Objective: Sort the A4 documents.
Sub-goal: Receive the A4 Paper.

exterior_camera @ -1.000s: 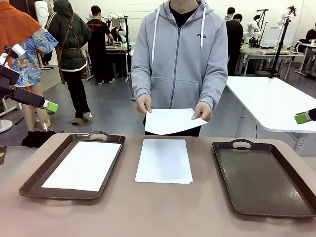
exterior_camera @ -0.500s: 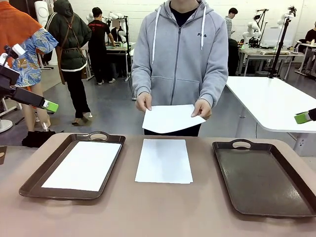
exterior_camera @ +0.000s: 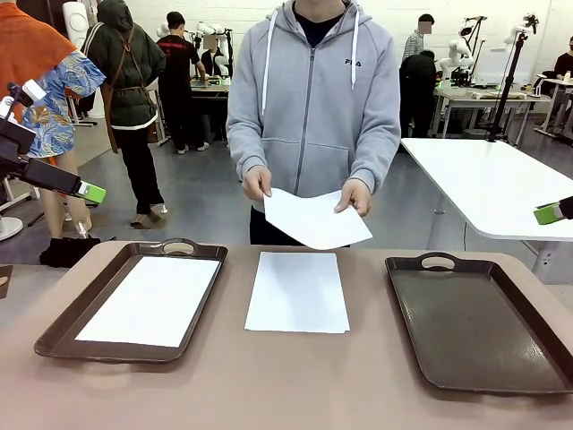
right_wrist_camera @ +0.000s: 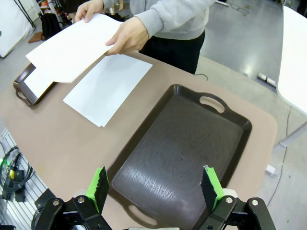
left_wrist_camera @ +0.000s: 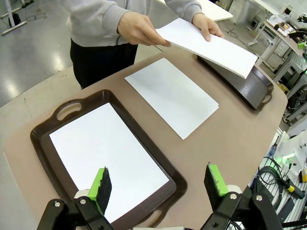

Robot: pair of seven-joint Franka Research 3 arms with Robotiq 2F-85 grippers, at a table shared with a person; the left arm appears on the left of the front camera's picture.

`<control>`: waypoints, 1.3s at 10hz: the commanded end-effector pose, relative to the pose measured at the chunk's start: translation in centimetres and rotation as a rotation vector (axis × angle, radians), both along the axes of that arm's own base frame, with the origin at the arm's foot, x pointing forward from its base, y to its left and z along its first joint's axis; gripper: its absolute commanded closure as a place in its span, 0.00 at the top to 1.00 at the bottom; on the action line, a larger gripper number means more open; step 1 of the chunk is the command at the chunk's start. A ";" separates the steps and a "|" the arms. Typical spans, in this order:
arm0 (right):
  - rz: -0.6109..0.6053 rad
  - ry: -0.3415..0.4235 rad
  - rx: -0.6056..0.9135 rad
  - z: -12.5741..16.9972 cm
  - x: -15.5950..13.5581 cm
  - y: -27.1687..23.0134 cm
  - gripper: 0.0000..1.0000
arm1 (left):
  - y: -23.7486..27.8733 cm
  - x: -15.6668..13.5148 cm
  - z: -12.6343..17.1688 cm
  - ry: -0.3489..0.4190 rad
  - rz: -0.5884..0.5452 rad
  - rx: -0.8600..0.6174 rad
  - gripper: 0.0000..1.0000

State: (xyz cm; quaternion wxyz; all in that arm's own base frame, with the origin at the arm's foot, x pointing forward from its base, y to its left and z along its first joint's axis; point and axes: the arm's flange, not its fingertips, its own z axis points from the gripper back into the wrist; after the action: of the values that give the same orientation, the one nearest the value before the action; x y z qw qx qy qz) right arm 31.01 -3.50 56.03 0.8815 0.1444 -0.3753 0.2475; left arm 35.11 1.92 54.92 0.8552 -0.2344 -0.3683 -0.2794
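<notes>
Since just one sheet [exterior_camera: 150,300] lies in the left tray [exterior_camera: 63,327], I'd call this barely started. A small pile [exterior_camera: 298,291] waits on the table [exterior_camera: 269,385] between the trays, the right tray [exterior_camera: 483,322] is bare, and the person's hands [exterior_camera: 354,195] hold another sheet [exterior_camera: 315,219] over the far edge. My left claw [left_wrist_camera: 158,178] and right claw [right_wrist_camera: 156,184] both hang wide apart, empty.

Left tray [exterior_camera: 89,288] — sheet [exterior_camera: 150,300] inside; stack [exterior_camera: 297,292] between it and right tray [exterior_camera: 474,322]

Right tray [exterior_camera: 483,327]: lower right corner cut by frame edge.
Left tray [right_wrist_camera: 19,91]: mostly hidden under held sheet [right_wrist_camera: 72,45], upper left.
</notes>
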 end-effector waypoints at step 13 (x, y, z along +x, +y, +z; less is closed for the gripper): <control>0.010 0.002 0.010 -0.2 0.1 0.1 1.00 | 0.0 0.1 -0.1 0.001 -0.008 -0.005 1.00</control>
State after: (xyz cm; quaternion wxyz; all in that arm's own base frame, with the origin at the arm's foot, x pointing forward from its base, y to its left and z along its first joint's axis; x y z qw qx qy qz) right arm 31.01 -3.50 56.03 0.8815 0.1444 -0.3753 0.2475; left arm 35.11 1.92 54.92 0.8552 -0.2344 -0.3682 -0.2794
